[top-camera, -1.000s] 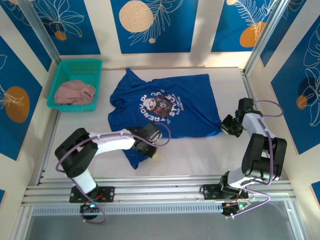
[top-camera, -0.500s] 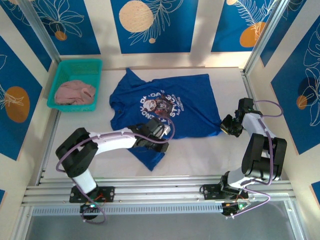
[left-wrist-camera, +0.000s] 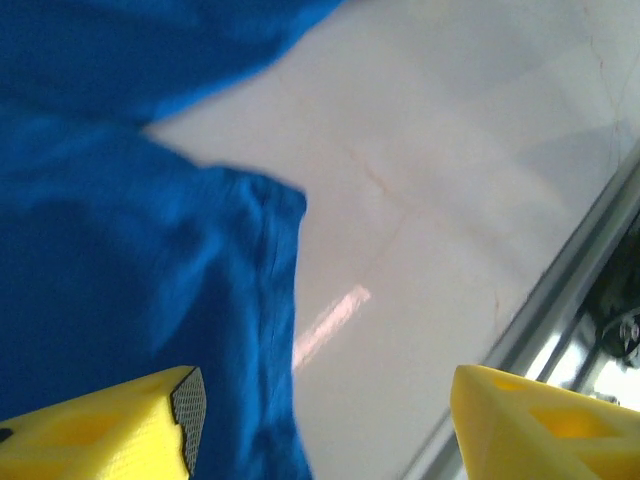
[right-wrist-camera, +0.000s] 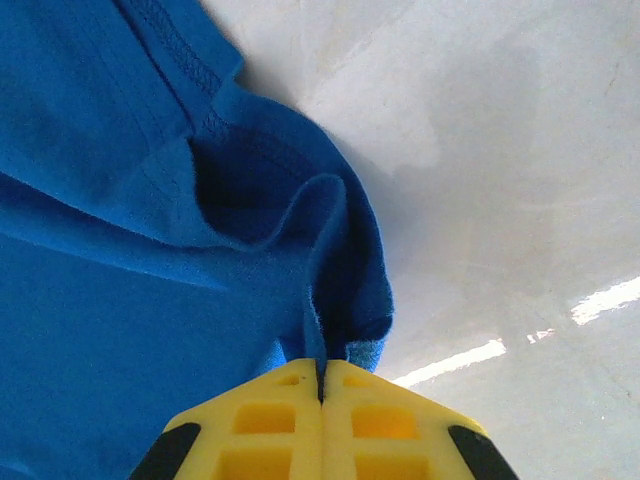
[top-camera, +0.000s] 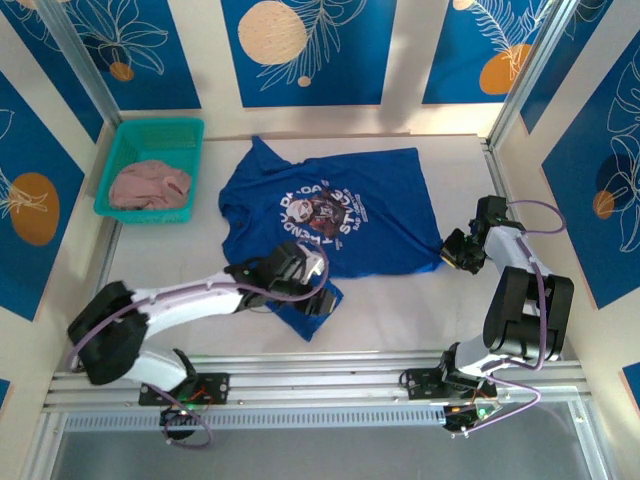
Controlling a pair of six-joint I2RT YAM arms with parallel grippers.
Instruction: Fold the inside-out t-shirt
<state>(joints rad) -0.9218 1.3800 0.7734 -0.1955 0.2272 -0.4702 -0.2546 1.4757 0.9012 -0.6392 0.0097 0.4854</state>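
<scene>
At t-shirt corner, right claw pinches hem; bare table beyond.

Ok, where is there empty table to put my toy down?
Bare table lies between the t-shirt hem and the front rail, right of the left arm. There is more in front of the basket, and in the far right corner beyond the right arm. The middle is crowded by the t-shirt.
</scene>
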